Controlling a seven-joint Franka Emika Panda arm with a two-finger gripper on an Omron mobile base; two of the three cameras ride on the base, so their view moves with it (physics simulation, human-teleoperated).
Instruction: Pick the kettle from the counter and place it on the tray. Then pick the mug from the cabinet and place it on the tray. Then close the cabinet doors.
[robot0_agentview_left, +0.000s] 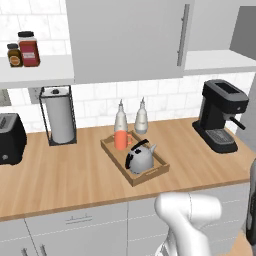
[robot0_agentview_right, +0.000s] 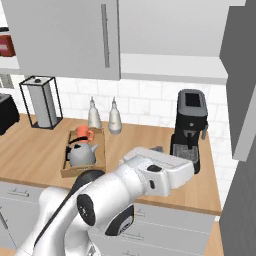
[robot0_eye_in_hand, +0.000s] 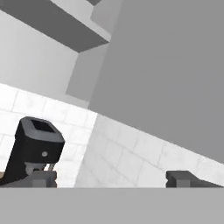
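The brown wooden tray (robot0_agentview_left: 156, 173) lies on the light wood counter (robot0_agentview_left: 60, 175). The silver-grey kettle (robot0_agentview_left: 140, 157) with its black handle stands in the tray's near half. The orange-red mug (robot0_agentview_left: 121, 140) stands in its far half. Both also show in the right base view: the kettle (robot0_agentview_right: 82, 154), the mug (robot0_agentview_right: 83, 133) and the tray (robot0_agentview_right: 68, 170). My gripper (robot0_eye_in_hand: 111, 179) is open and empty, its fingertips (robot0_eye_in_hand: 43, 178) wide apart. It points up at a grey cabinet door (robot0_eye_in_hand: 166, 65). The left cabinet door (robot0_agentview_left: 125, 40) lies across the cabinet's front; the right cabinet door (robot0_agentview_right: 242, 75) stands swung out beside the white shelf (robot0_agentview_right: 170, 67).
A black coffee machine (robot0_agentview_left: 220, 115) stands at the counter's right end. Two slim bottles (robot0_agentview_left: 141, 116) stand behind the tray. A paper-towel holder (robot0_agentview_left: 59, 116) and a black toaster (robot0_agentview_left: 10, 137) are on the left. Jars (robot0_agentview_left: 28, 49) sit on an open shelf. My arm (robot0_agentview_right: 115, 195) crosses the foreground.
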